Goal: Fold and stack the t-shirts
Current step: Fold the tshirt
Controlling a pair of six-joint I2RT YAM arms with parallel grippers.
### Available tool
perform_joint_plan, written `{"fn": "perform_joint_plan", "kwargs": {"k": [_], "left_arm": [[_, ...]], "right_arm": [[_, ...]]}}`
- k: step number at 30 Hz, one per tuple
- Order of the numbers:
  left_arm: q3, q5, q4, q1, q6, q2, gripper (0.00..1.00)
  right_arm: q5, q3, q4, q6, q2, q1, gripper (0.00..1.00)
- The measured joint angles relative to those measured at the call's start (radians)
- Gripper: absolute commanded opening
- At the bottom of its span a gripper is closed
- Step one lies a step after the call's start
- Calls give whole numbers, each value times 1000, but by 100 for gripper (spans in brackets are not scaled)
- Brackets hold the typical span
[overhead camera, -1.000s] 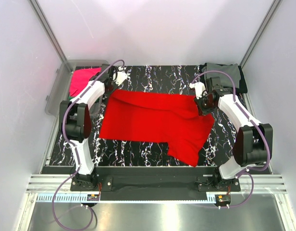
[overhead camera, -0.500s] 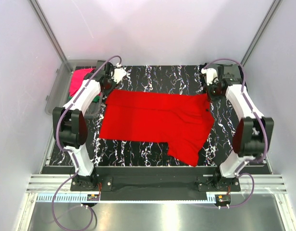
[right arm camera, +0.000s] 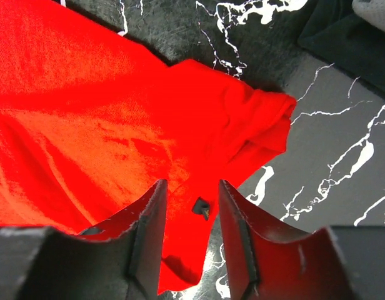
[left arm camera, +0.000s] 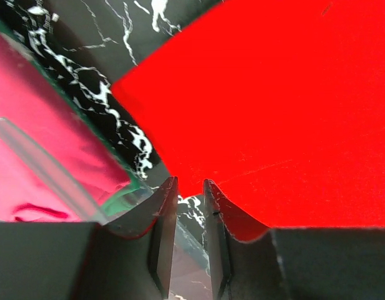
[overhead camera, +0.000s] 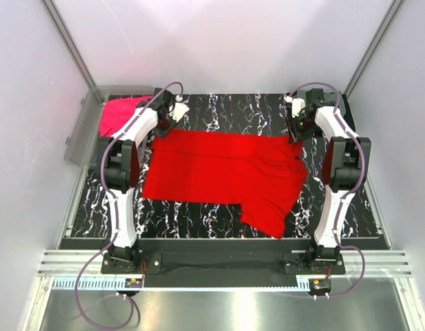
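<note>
Black marble-look table (overhead camera: 219, 110), white walls round it. We see the red t-shirt (overhead camera: 219, 172) spread flat across the centre of the top view, long side running left-right, w/ one flap hanging toward the bottom right.

Both arms reach to the far edge. The left gripper (overhead camera: 164, 124) sits at the shirt's upper-left corner and the right gripper (overhead camera: 295, 129) at its upper-right corner. We read that as lining up for a two-corner pinch, so the far edge can be lifted and folded evenly.

Wrist views:
- Left gripper (left arm camera: 189, 184): fingers a narrow gap apart, bare table between them, the red edge just beside the tips. Nothing held.
- Right gripper (right arm camera: 191, 184): fingers wider apart, over a bunched sleeve. Nothing held.

The cloth is bright red, mostly smooth, and rumpled at the right sleeve. A small dark mark lies between the right fingers, possibly a label; too small to tell.

A magenta t-shirt (overhead camera: 116, 114) lies in the clear bin (overhead camera: 81, 131) at upper left. A black t-shirt (right arm camera: 330, 31) and a grey t-shirt (right arm camera: 377, 9) show at the upper right of the right wrist view, apart from the red one.
</note>
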State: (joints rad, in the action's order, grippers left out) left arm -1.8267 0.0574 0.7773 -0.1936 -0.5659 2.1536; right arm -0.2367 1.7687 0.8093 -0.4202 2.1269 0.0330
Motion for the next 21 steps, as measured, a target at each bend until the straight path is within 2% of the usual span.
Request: {"fn": "perform_joint_plan", "kwargs": {"k": [13,16,17,19,20,21], "left_arm": [[0,15,4,-1,14,43,23],[0,21,4,-1,14,52,23],[0,23,4,-1,14,54,23],[0,27,4,-1,14,56,23],[0,30,4,-1,14,58,22],[0,32,4,-1,14,59,21]], "right_arm": [[-21,24,45,24,73,3,45],[-21,24,52,24,85,3,36],[-21,24,53,25,89,3,30],[-21,27,54,25,100,3,22],[-21,29,53,27,105,3,16],[-21,34,55,26,112,3,4]]}}
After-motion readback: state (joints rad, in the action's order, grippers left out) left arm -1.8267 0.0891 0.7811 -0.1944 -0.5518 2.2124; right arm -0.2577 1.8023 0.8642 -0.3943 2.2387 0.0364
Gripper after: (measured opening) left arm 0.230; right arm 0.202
